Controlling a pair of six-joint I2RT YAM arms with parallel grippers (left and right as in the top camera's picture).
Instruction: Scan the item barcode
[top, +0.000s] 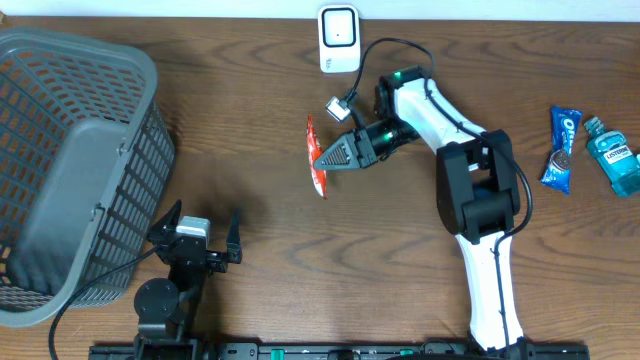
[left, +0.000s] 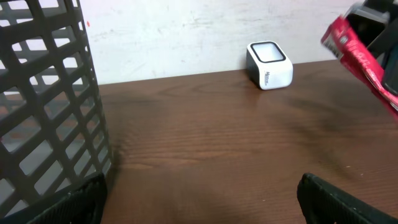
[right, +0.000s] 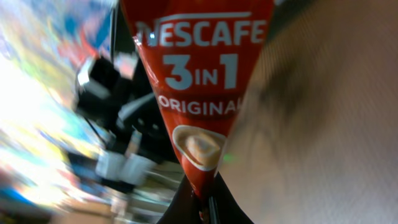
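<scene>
My right gripper is shut on a red Nescafe 3-in-1 sachet, held edge-on above the table's middle, a little in front of the white barcode scanner at the back edge. In the right wrist view the sachet fills the frame, its narrow end pinched between the black jaws at my right gripper. The left wrist view shows the scanner by the wall and the sachet at far right. My left gripper stands open near the front, its fingertips wide apart with nothing between them.
A grey mesh basket fills the left side, close beside my left gripper; its wall shows in the left wrist view. An Oreo pack and a blue Listerine bottle lie at the far right. A cable runs from my right gripper's wrist camera.
</scene>
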